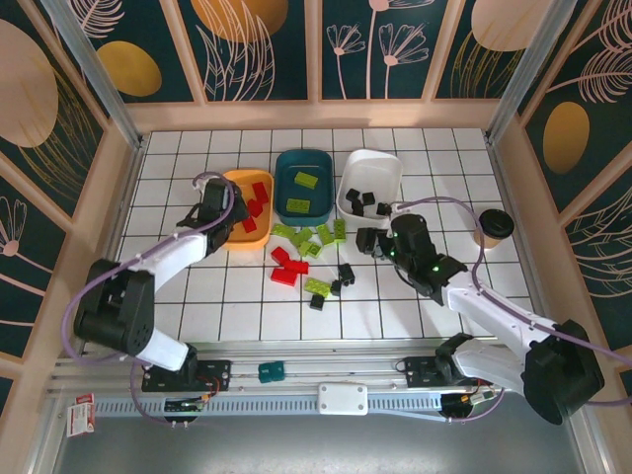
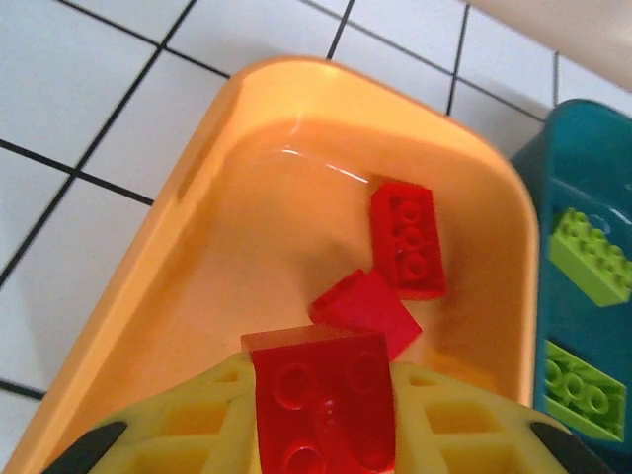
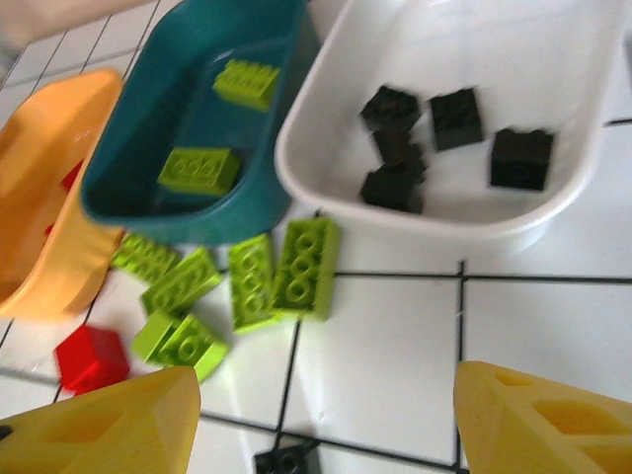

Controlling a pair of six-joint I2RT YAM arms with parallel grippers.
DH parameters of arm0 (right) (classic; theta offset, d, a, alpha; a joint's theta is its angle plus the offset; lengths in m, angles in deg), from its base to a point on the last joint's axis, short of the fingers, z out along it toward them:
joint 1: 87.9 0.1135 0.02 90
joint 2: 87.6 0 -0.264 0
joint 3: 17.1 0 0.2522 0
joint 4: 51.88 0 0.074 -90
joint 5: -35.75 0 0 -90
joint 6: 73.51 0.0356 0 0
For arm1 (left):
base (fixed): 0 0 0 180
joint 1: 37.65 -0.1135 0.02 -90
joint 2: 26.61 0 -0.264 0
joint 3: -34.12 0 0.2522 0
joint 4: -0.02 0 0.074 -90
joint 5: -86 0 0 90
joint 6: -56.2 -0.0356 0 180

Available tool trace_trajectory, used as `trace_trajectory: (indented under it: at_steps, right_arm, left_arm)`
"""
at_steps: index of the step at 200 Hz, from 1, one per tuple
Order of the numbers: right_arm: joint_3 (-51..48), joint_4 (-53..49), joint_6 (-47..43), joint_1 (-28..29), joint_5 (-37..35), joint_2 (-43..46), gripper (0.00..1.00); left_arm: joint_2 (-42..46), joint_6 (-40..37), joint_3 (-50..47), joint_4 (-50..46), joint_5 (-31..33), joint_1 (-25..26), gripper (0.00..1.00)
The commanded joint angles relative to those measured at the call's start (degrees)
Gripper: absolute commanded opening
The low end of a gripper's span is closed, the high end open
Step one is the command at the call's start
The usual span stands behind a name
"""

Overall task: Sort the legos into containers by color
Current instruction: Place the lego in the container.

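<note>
The left claw (image 2: 321, 425) is clamped on a red brick (image 2: 321, 395) above the near end of the orange tray (image 2: 227, 247), where other red bricks (image 2: 407, 237) lie. The right claw (image 3: 321, 434) hangs with its fingers apart over the middle of the surface (image 1: 434, 168). The teal tray (image 3: 168, 99) holds two green bricks (image 3: 197, 170), and the white tray (image 3: 316, 99) beside it holds black bricks (image 3: 456, 117). The three trays sit in a row toward the far edge. Loose green bricks (image 3: 301, 265), loose red bricks (image 1: 286, 269) and loose black bricks (image 1: 345, 272) lie just in front of them.
</note>
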Motion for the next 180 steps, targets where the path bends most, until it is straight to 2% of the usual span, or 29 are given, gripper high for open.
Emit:
trace_trajectory:
  at_steps: [1,20,47,91,112,146,180]
  right_arm:
    - [-1.53,-1.67,0.28,4.05,2.69,-1.39,0.7]
    - [-3.09,-1.13,2.21,8.06,-0.44,-4.06,0.7]
    - [-5.26,2.67,5.23,9.63,-2.64,-7.74,0.7]
    - [-4.93,8.14,7.0,10.65,-3.21,-13.33,0.69]
    - [-4.76,10.23,7.63,11.53,-3.27,-16.33,0.68]
    - [-4.36,11.06,8.15,12.76,-3.31,-19.58,0.64]
    - [-6.03,7.98,10.17,12.26,-7.23,-18.13,0.52]
  left_arm:
    - [-3.75,1.15,4.74,2.34,-3.51,-1.12,0.37]
    - [-3.91,1.3,5.24,2.28,-5.17,-1.23,0.55]
    - [2.59,2.19,4.21,4.32,-9.27,-1.04,0.78]
    - [17.57,2.28,-2.72,3.43,-10.29,4.32,0.98]
    - [23.86,3.2,-7.21,2.99,-10.99,6.95,0.99]
    - [31.62,5.04,-13.6,1.69,-12.82,7.68,0.99]
    - [35.95,5.37,-16.14,-0.88,-13.45,7.84,0.99]
